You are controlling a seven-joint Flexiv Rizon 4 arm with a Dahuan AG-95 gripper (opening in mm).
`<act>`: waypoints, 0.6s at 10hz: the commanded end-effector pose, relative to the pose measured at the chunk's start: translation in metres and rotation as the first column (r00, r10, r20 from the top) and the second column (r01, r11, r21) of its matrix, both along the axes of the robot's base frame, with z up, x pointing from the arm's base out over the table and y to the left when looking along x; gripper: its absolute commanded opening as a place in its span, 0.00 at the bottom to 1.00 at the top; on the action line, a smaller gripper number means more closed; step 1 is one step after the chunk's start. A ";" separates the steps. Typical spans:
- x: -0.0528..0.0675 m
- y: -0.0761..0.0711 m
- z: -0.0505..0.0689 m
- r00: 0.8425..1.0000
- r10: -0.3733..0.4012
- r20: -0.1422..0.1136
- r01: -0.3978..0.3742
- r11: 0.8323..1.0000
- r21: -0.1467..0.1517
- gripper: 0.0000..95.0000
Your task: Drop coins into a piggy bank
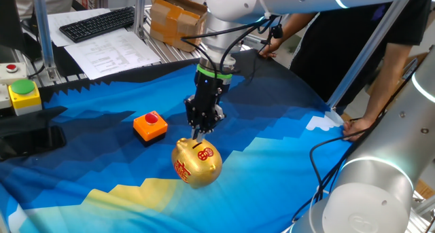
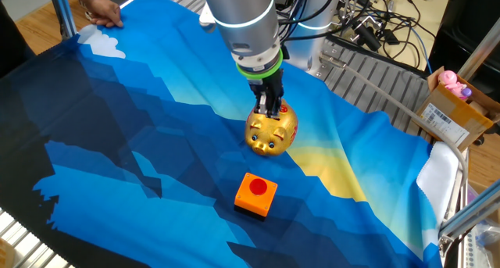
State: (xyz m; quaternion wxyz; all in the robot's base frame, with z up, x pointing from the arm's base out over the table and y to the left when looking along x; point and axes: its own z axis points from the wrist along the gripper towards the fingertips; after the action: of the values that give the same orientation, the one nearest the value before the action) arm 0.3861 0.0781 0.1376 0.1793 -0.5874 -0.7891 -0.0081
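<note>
The gold piggy bank [image 1: 196,163] stands on the blue cloth, with red characters on its side; it also shows in the other fixed view [image 2: 272,132]. My gripper [image 1: 200,132] points down at a slant, its tips right above the pig's back where the slot is; it also shows in the other fixed view [image 2: 269,110]. The fingers stand close together. I see no coin between them; the slot shows beside the tips. A red push-button sits on top of the orange square block [image 1: 149,127], left of the pig and apart from it. The button also shows in the other fixed view [image 2: 260,187].
A green push-button on a yellow box [image 1: 24,94] stands at the far left edge. A keyboard [image 1: 97,23] and papers lie behind the cloth. A cardboard box [image 1: 175,18] sits at the back. A person's hand [image 1: 358,126] rests on the cloth's right edge.
</note>
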 end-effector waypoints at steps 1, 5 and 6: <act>0.000 0.000 0.000 0.992 0.122 0.043 -0.122 0.993 0.005 0.00; 0.016 -0.002 0.010 0.907 0.400 0.132 -0.397 0.916 -0.050 0.00; 0.021 -0.003 0.013 0.863 0.479 0.161 -0.473 0.878 -0.079 0.00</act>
State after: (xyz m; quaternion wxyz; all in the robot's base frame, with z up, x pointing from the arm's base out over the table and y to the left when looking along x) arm 0.4000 0.0770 0.1453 0.1353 -0.4548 -0.8802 -0.0062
